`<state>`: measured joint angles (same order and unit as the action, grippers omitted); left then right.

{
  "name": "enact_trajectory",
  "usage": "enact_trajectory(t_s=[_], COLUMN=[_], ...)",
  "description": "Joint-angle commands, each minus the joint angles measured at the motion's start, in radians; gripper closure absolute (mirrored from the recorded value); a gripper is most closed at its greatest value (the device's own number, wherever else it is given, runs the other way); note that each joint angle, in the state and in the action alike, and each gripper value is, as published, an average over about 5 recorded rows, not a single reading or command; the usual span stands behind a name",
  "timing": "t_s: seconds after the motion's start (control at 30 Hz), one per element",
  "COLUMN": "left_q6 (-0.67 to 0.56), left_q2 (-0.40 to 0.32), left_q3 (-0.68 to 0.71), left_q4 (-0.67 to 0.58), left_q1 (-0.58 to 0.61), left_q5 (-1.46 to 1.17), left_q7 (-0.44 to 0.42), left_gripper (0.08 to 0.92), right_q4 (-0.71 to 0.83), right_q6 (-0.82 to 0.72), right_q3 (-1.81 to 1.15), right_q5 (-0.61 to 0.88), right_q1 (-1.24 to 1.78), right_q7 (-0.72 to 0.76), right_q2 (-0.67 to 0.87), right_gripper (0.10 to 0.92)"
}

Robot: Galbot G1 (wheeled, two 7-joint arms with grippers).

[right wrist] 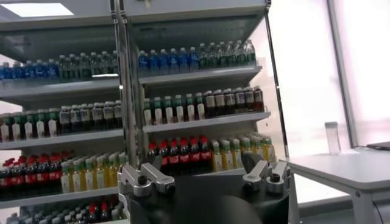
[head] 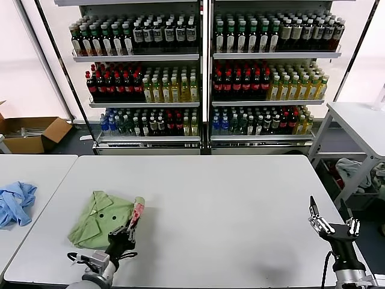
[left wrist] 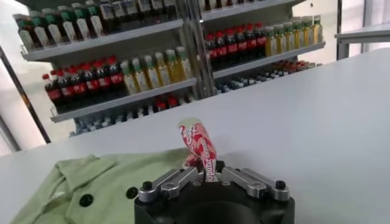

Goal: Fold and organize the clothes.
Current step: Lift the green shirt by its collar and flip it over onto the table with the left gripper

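Head view: light green polo shirt (head: pixel 102 220) partly folded on the white worktop (head: pixel 228 211), near its left front edge. Left hand (head: pixel 123 232) at the shirt's right edge, clenched on a red-and-white printed packet. Right hand (head: pixel 328 226) idle, raised over the right front corner.

Left wrist view: fingers (left wrist: pixel 183 178) pinching that printed packet (left wrist: pixel 200 146), collar and buttons beside. Next, letting go of the packet.

Right wrist view: right hand's fingers (right wrist: pixel 146 178) spread apart, grasping nothing, facing bottle shelves (right wrist: pixel 183 122).
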<state>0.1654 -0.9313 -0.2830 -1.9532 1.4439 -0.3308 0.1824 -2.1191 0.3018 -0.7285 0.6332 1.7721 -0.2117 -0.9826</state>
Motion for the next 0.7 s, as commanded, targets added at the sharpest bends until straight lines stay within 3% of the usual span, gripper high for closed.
enact_trajectory(t_s=[0.03,0.4,0.7], left_q6=[0.035,0.065,0.066], left_q2=[-0.065,-0.081,-0.044], left_q3=[0.214,0.315,0.324], left_q4=[0.036,0.010,-0.088], left_q1=[-0.205,-0.266,-0.276], left_q5=[0.043,0.148,0.186], left_q7=[0.106,0.185,0.227], left_gripper=[0.861,0.843,0.600], right_q4=[-0.001,0.000,0.000], right_q6=[-0.001,-0.001,-0.022], right_q3=[0.005,0.017,0.040], right_q5=[0.000,-0.002,-0.025], right_q1=[-0.004,-0.011,-0.034], right_q7=[0.000,0.001,0.007], right_q2=[-0.001,-0.001,-0.009], right_gripper=[0.203,0.203,0.203])
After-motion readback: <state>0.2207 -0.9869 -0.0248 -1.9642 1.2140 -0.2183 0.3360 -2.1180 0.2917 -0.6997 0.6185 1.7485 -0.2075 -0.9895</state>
